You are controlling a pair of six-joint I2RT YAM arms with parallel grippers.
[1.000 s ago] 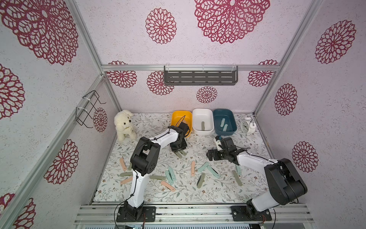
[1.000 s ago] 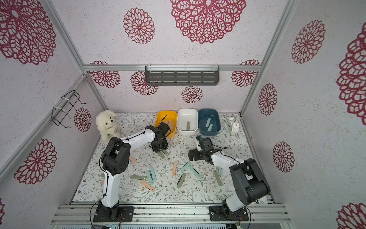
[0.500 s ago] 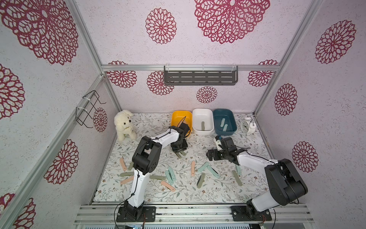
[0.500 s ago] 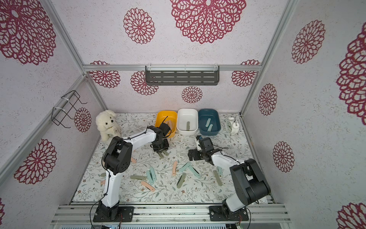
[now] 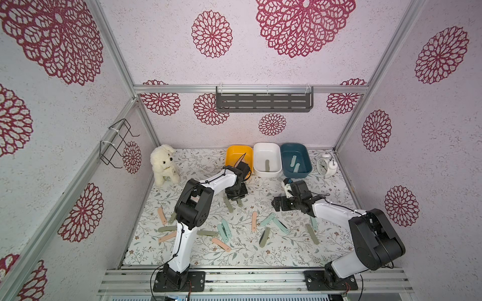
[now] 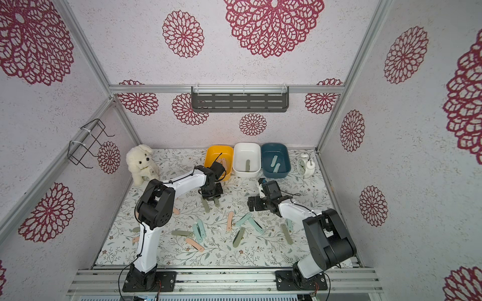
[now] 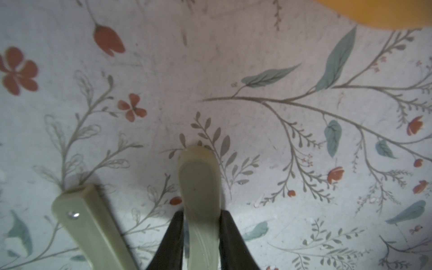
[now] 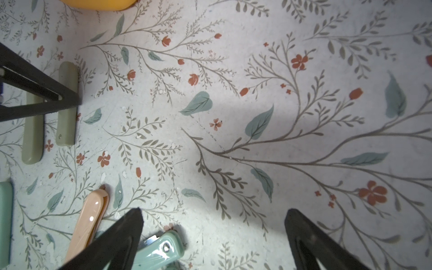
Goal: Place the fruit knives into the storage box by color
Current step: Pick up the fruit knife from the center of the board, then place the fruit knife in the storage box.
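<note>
My left gripper (image 7: pixel 202 212) is shut on an olive fruit knife (image 7: pixel 198 177), low over the mat in front of the yellow storage box (image 5: pixel 234 156). A second olive knife (image 7: pixel 88 224) lies right beside it. In both top views the left gripper (image 5: pixel 236 200) (image 6: pixel 211 201) points down at this pair. The white box (image 5: pixel 260 156) holds one olive knife and the teal box (image 5: pixel 303 156) two mint ones. My right gripper (image 8: pixel 214 211) (image 5: pixel 276 206) hangs open and empty over bare mat, with a mint knife (image 8: pixel 161 247) and a pink knife (image 8: pixel 88 217) next to one finger.
Several pink, olive and mint knives lie scattered across the middle and front of the floral mat (image 5: pixel 287 250). A plush dog (image 5: pixel 164 166) sits back left and an alarm clock (image 5: pixel 324 165) back right. A grey shelf (image 5: pixel 263 101) and a wire rack (image 5: pixel 117 142) hang on the walls.
The left gripper's jaws have shut on the olive knife, and the arm has shifted slightly. The right arm has not moved.
</note>
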